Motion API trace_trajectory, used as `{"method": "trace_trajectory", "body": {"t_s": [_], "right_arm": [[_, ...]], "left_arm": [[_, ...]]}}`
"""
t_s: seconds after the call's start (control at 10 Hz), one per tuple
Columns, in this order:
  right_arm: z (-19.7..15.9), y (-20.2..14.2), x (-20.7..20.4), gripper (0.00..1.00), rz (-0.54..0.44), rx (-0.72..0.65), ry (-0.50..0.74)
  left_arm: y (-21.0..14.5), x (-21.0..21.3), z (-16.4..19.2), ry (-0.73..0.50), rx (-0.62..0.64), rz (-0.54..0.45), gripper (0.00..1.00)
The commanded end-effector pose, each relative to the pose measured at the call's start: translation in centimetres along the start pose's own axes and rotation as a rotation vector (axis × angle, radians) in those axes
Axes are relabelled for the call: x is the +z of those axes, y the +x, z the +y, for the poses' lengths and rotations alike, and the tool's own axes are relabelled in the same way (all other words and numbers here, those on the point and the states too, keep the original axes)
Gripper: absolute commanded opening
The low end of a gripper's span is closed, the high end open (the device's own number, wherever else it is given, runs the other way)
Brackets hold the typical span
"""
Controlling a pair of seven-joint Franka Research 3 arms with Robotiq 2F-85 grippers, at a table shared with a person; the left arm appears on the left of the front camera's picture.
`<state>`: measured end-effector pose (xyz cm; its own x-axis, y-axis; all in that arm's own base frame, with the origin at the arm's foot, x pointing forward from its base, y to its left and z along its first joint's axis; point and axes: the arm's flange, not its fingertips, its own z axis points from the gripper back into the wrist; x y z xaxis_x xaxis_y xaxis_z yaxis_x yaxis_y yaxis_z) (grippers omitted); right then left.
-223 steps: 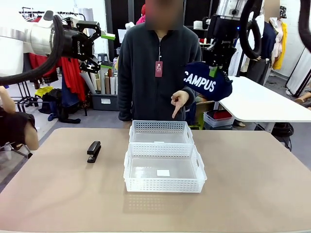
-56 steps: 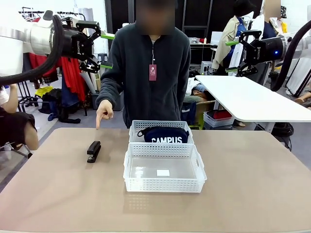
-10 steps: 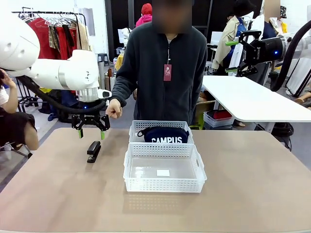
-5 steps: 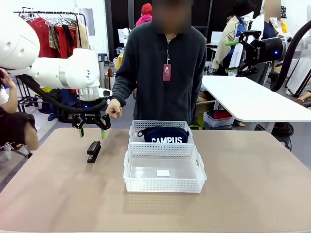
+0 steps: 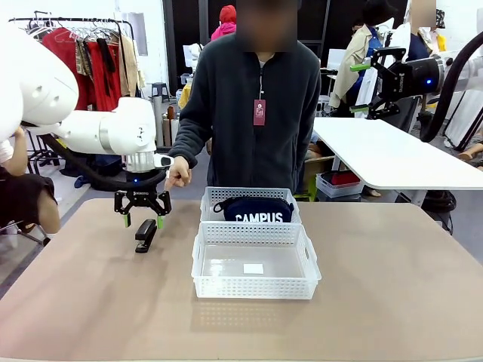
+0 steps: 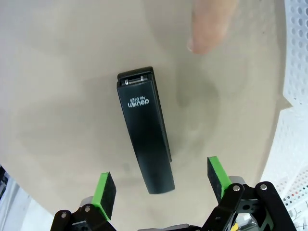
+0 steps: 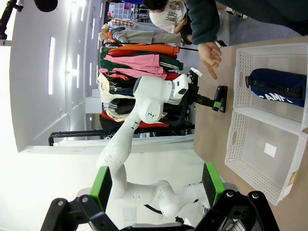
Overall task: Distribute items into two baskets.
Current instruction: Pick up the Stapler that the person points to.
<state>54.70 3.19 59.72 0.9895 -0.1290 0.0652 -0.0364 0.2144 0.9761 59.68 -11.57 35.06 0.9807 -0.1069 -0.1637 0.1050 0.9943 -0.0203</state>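
We see left hand (image 5: 143, 221) wide open, empty, just over stapler (image 5: 145, 236) toward counter's (image 5: 377, 302) far-left corner; right hand (image 5: 361, 88) open, empty, held high.

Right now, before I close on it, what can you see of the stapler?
The stapler is black, matt, plastic-looking, with small pale print on top and a metal pin at its hinge end. Closed, it lies flat on the tan table, left of the near basket, apart from it. The open left gripper hovers over it, straddling it without touching. A person's fingertip points nearby.
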Motion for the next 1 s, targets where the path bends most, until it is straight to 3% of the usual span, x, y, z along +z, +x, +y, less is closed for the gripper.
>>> {"method": "trace_trajectory", "body": {"t_s": [0.0, 0.4, 0.5, 0.9], "right_arm": [[0.3, -0.2, 0.0, 1.00, 0.004, -0.005, 0.004], [0.3, -0.2, 0.0, 1.00, 0.004, -0.005, 0.004], [0.3, -0.2, 0.0, 1.00, 0.004, -0.005, 0.004], [0.3, -0.2, 0.0, 1.00, 0.004, -0.005, 0.004]], "left_arm": [[0.8, 0.3, 0.1, -0.001, 0.011, 0.007, 0.91], [1.5, -1.2, 0.6, 0.018, 0.043, 0.048, 0.13], [1.6, -1.5, 0.4, 0.020, 0.047, 0.052, 0.00], [1.3, -0.8, 0.6, 0.026, 0.066, 0.036, 0.00]]}}
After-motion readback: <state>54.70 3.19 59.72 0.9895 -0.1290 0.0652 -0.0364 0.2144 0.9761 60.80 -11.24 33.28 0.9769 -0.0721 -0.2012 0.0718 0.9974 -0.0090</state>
